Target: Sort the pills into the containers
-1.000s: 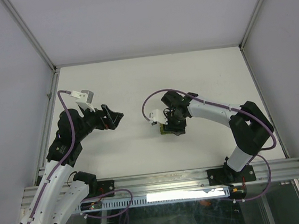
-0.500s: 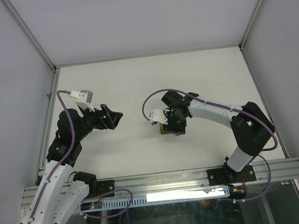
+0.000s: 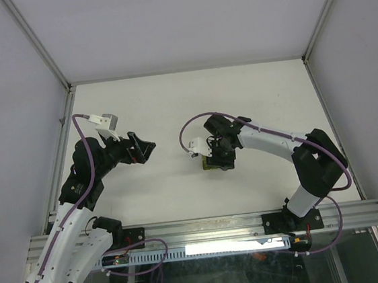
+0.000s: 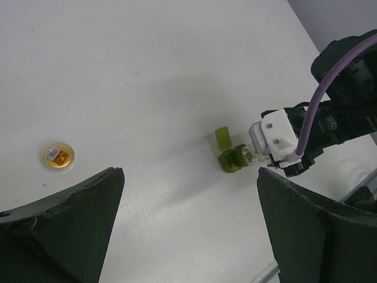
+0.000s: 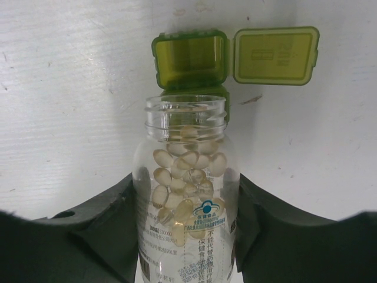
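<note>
We see the right gripper (image 3: 218,157) about half closed around the body of the clear bottle (image 5: 185,177), fingers (image 5: 100,236) either side of the label; the left gripper (image 3: 142,148) is spread wide with nothing in it, hovering well apart over the left of the table (image 3: 171,103). The bottle is mid-table, uncapped, its mouth right at the near edge of the green container (image 5: 191,59), whose lid (image 5: 275,56) is flipped open sideways. Its long axis runs in line with the fingers, mouth pointing away from the wrist toward the open compartment; it is tipped steeply, mouth down. The pills (image 5: 187,171) are piled from the label up to the neck, and we spot none in the compartment. We judge the bottle light, stiff and smooth-walled, so mid-body is the right hold. The pills look glossy and likely to pour in a rush, and the tiny container would slide if nudged
</note>
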Robot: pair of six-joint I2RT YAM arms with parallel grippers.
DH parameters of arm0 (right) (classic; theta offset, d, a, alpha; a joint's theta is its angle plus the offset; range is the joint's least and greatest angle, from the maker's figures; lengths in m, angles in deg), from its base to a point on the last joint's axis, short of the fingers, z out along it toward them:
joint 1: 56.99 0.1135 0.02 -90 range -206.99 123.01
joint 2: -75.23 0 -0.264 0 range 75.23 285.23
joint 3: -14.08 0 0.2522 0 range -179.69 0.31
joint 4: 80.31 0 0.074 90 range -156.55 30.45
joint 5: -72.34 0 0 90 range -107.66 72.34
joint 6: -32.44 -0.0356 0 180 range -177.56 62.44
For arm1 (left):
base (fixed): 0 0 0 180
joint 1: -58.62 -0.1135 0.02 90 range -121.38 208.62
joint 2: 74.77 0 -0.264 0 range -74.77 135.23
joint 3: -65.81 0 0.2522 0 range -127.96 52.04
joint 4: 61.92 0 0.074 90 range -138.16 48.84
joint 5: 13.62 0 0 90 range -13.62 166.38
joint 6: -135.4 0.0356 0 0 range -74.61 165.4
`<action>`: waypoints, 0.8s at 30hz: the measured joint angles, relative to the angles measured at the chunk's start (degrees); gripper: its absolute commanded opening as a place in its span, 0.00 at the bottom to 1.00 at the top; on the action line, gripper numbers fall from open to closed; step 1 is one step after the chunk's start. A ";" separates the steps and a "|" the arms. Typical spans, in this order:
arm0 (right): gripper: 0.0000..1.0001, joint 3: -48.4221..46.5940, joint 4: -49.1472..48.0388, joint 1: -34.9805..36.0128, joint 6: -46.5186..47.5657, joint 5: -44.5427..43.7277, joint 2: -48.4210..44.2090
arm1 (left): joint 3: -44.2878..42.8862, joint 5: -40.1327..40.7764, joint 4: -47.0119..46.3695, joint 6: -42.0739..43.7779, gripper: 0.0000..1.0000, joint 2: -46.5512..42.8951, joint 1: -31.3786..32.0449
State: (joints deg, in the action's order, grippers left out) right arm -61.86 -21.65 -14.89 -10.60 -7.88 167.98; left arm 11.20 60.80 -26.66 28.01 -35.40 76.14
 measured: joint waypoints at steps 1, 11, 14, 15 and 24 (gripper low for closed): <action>0.00 -0.09 0.33 0.04 -0.07 0.11 0.00 | 0.00 0.00 0.00 0.00 0.99 0.00 0.00; 0.00 0.48 0.31 0.48 -0.39 -0.50 -0.15 | 0.00 0.00 0.00 0.00 0.99 0.00 0.00; 0.00 1.07 -1.09 0.96 -0.35 -1.16 -0.52 | 0.00 0.00 0.00 0.00 0.99 0.00 0.00; 0.00 0.96 -0.66 1.05 -0.37 -1.11 -0.39 | 0.00 0.00 0.00 0.00 0.99 0.00 0.00; 0.00 0.85 -0.63 1.31 -0.42 -1.33 -0.22 | 0.00 -0.02 0.00 0.00 0.99 0.00 0.00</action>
State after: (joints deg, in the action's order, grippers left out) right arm -61.01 -22.28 -13.58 -11.02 -9.22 167.76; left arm 11.20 60.78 -26.66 28.01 -35.40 76.14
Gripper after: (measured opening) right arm 0.548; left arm 0.990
